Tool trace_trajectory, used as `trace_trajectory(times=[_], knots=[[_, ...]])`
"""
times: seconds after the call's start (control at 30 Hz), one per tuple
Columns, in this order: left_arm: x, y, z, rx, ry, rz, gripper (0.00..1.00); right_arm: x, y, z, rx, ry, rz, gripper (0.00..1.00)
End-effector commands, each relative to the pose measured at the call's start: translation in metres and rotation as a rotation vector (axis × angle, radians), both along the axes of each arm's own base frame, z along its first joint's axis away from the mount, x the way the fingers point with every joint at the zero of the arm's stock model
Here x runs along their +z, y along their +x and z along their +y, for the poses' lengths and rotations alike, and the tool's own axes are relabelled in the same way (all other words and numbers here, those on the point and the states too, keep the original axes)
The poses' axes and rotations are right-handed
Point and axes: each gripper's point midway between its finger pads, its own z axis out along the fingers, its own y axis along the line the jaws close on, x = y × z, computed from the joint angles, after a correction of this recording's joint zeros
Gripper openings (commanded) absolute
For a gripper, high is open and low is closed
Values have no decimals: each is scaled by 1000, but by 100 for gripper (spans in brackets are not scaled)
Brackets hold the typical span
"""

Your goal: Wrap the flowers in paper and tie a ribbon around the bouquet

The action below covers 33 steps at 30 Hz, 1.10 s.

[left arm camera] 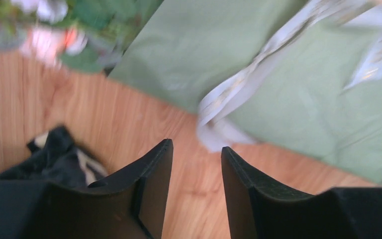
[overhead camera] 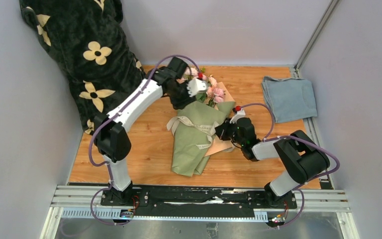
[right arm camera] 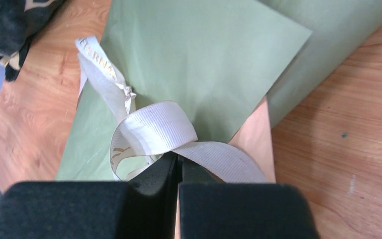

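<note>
Wooden table (overhead camera: 144, 159), seen from above. A black plush blanket (overhead camera: 87, 55) with cream flower prints is heaped at the far left corner. A folded blue-grey cloth (overhead camera: 288, 97) lies at the far right.

In the middle lies the bouquet (overhead camera: 199, 137), narrow end toward me. I judge that I am on the tying step, since the wrapping looks done.

The paper (right arm camera: 204, 55) is the only container here. It forms a sage-green cone with a peach edge showing on its right side. It holds the flowers (overhead camera: 213, 91): pink blooms and green leaves spill from its far mouth, and the stems are hidden inside.

The ribbon (right arm camera: 154, 127) crosses the cone about midway, with what looks like a small knot and a loose loop on top. My right gripper (right arm camera: 179, 167) is pressed together on one strand of that loop, at the cone's right edge. My left gripper (left arm camera: 196, 149) hangs with jaws spread and nothing between them. It is over bare wood just beside the cone's left edge and a trailing ribbon end.

Next, I think, the left should take that free end so both arms can pull opposite ways and snug the knot. The pull should be gentle, as the thin paper could crumple or slide.
</note>
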Motion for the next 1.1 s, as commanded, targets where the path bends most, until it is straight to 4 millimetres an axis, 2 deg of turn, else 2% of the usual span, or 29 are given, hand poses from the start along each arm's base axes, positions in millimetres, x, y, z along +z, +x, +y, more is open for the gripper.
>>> trace_trajectory(times=[0.0, 0.03, 0.1, 0.2, 0.3, 0.57, 0.7, 0.87, 0.93, 1.0, 1.07], knots=[[-39, 35, 55, -2, 47, -23, 48, 2, -7, 5, 86, -6, -3, 0], [-49, 46, 66, 19, 50, -32, 50, 4, -7, 6, 95, -6, -6, 0], [-72, 56, 78, 25, 93, -27, 57, 4, -7, 7, 104, -12, -4, 0], [-100, 56, 89, 9, 161, 9, 64, 5, -8, 6, 110, -26, 5, 0], [-120, 52, 88, 1, 161, 42, 65, 6, -11, 4, 112, -38, 4, 0], [-143, 34, 80, -35, 120, 126, 62, 8, -11, 1, 109, -58, -5, 0], [-156, 34, 76, 2, 104, 176, 51, 10, -10, -2, 100, -61, -13, 0], [-162, 17, 67, 9, 49, 259, 52, 11, -8, -7, 90, -69, -14, 0], [-161, 4, 62, -11, 16, 302, 49, 12, -8, -7, 97, -74, -13, 0], [-159, -8, 59, -24, -15, 340, 36, 12, -9, -5, 121, -85, -15, 0], [-157, -12, 59, -2, -23, 361, 2, 11, -9, -2, 150, -92, -13, 0]])
